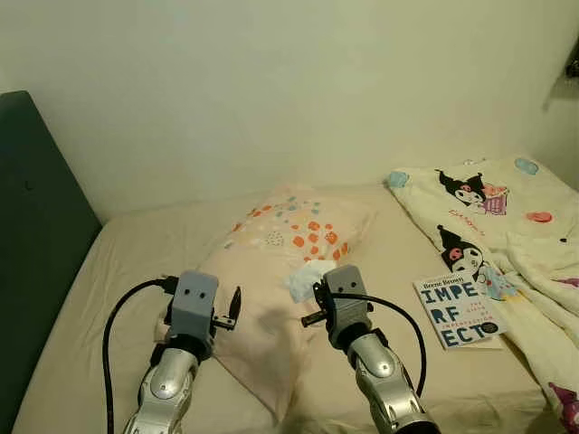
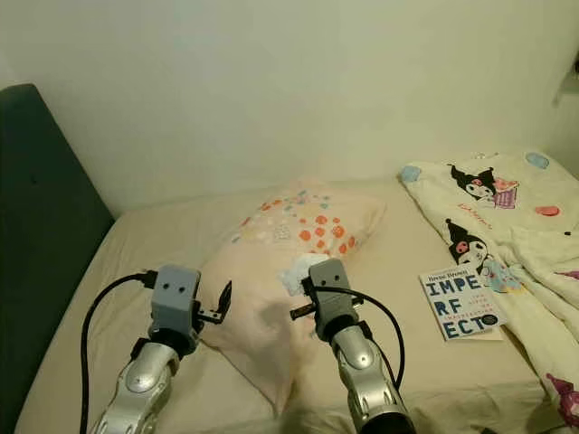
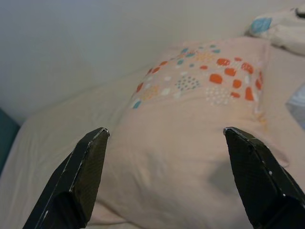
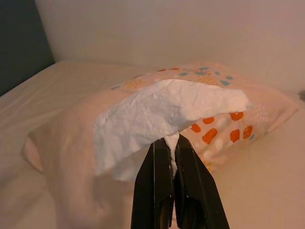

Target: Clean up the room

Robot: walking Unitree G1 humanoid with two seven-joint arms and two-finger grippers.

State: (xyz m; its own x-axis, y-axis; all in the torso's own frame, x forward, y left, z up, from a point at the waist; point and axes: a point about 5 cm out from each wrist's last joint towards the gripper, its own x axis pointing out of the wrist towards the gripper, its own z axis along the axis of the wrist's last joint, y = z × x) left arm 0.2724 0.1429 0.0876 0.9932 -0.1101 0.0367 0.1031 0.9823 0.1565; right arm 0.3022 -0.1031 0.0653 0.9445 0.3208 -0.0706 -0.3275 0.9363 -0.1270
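Bed: a wide bed with a beige sheet (image 1: 136,262) stands against a pale wall (image 1: 271,90); a dark green headboard (image 1: 36,226) is at the robot's left.
Pillow: a pale pink pillow with orange, blue and white dots (image 1: 289,244) lies across the middle of the sheet, in front of both arms.
Tissue: a crumpled white paper tissue (image 4: 162,114) is above the pillow, near its right edge in the eye views, and hangs from the right gripper.
Right gripper: the right gripper (image 4: 172,143) is over the pillow; its two black fingers are pressed together and pinch a lower corner of the tissue between the tips.
Left gripper: the left gripper (image 3: 164,138) hovers at the left side of the pillow; its fingers (image 3: 81,171) stand wide apart and hold nothing, and the pillow is seen between them.
Book: a white paperback book with big dark letters on the cover (image 1: 457,309) lies flat on the sheet, to the right of the right arm.
Blanket: a cream blanket with black and pink cartoon figures (image 1: 507,226) lies bunched on the right side of the bed; one edge touches the book.
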